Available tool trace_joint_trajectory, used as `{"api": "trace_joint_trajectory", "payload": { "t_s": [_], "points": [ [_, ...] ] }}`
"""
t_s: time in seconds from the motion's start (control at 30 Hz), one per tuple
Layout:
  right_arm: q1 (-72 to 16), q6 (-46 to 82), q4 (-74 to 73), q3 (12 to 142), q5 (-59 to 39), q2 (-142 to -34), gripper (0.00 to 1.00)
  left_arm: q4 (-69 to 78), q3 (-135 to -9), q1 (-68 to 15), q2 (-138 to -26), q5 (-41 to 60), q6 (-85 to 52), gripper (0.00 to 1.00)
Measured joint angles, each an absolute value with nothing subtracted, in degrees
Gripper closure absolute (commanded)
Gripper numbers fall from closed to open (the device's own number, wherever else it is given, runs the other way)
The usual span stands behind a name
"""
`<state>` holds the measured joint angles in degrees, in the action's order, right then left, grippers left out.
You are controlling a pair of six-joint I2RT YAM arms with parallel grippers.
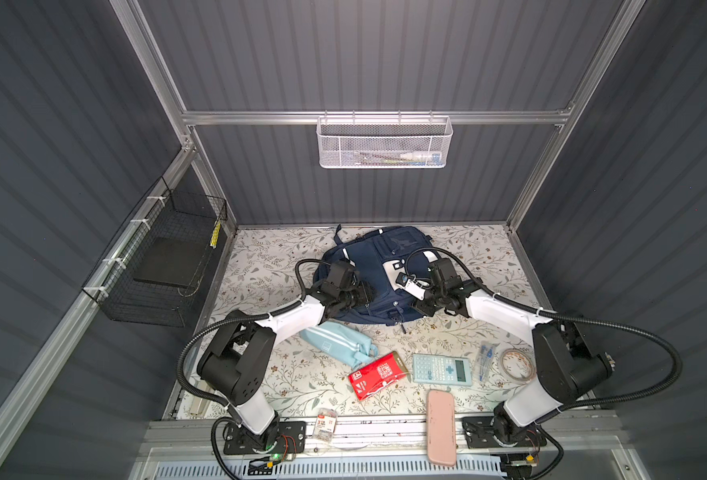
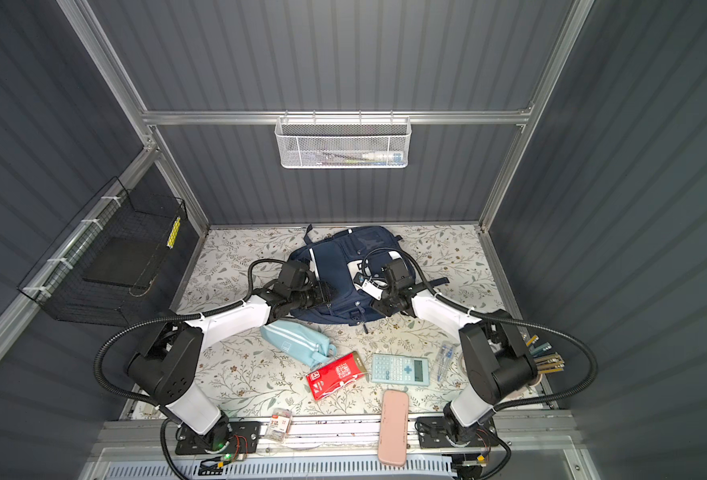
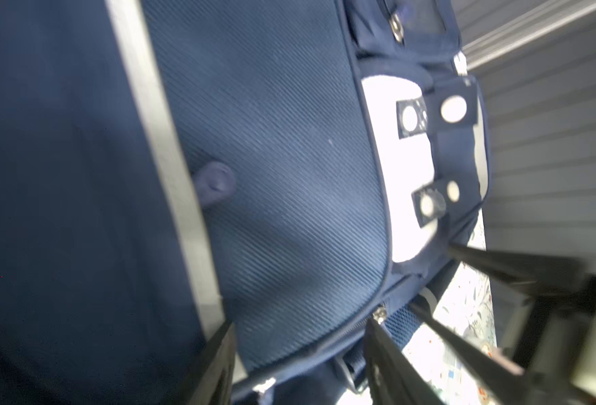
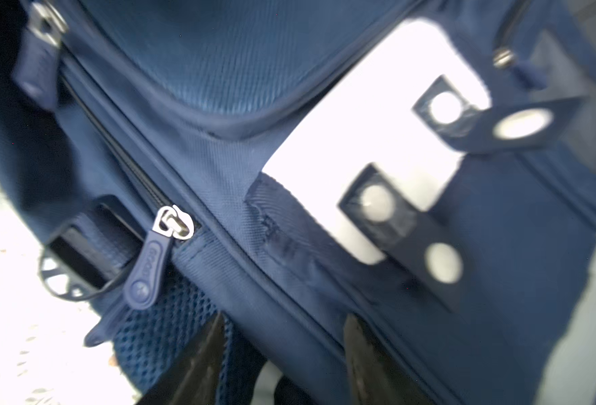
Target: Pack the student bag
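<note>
The student bag (image 1: 370,259) (image 2: 337,266), a navy backpack with a white patch (image 3: 405,168) (image 4: 377,140), lies flat at the back middle of the table. My left gripper (image 1: 369,293) (image 2: 326,293) is at the bag's left side. In the left wrist view, the left gripper (image 3: 300,350) has its fingers (image 3: 216,364) pressed on either side of a zipped fabric edge. My right gripper (image 1: 417,304) (image 2: 374,305) is at the bag's front right. It (image 4: 286,350) is open above the fabric near a zip pull (image 4: 145,266).
In front of the bag lie a light blue pouch (image 1: 335,343), a red packet (image 1: 378,374), a calculator (image 1: 441,368), pens (image 1: 484,359) and a tape roll (image 1: 516,363). A pink case (image 1: 441,426) overhangs the front rail. A black wire basket (image 1: 164,257) hangs on the left wall.
</note>
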<state>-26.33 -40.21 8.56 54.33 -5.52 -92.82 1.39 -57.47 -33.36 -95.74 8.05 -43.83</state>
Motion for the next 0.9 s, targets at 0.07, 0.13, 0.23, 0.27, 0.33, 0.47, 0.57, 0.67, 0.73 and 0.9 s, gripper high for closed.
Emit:
{"api": "trace_joint_trajectory", "payload": {
  "t_s": [0.07,0.13,0.23,0.27,0.33,0.47,0.57,0.67,0.73,0.9],
  "points": [
    [-26.85,-41.71,6.22,53.15,-4.19,-93.56,0.45,1.39,-57.47,-31.59,-95.88,8.12,-43.55,0.41],
    [-27.55,-43.31,3.36,51.79,-2.68,-93.73,0.5,1.63,-57.47,-29.67,-96.27,8.23,-43.27,0.41],
    [-28.99,-46.44,0.1,50.89,-0.12,-94.39,0.72,2.17,-57.65,-27.97,-97.36,8.84,-42.57,0.42],
    [-29.71,-47.29,-0.86,51.07,0.47,-94.89,0.8,2.28,-57.74,-27.62,-97.73,8.97,-42.35,0.42],
    [-30.92,-48.14,-1.52,51.7,1.28,-95.55,0.95,2.24,-57.8,-27.31,-98.0,8.95,-41.76,0.42],
    [-32.23,-48.36,0.49,53.74,0.58,-95.77,1.0,-0.12,-58.24,-27.4,-96.36,7.68,-39.68,0.43],
    [-32.53,-46.85,2.2,54.96,-0.73,-95.7,1.0,-3.22,-58.28,-27.62,-91.96,6.83,-39.03,0.45],
    [-32.56,-44.49,2.76,55.24,-2.04,-95.53,1.0,-3.68,-58.28,-29.04,-86.35,6.83,-39.94,0.5],
    [-32.56,-42.85,2.9,55.33,-3.05,-95.39,1.0,-2.44,-58.11,-31.4,-83.9,7.03,-41.63,0.55],
    [-32.58,-38.87,2.98,55.53,-5.65,-95.29,1.0,10.74,-47.4,-37.21,-82.78,8.56,-51.31,0.62]
  ]
}}
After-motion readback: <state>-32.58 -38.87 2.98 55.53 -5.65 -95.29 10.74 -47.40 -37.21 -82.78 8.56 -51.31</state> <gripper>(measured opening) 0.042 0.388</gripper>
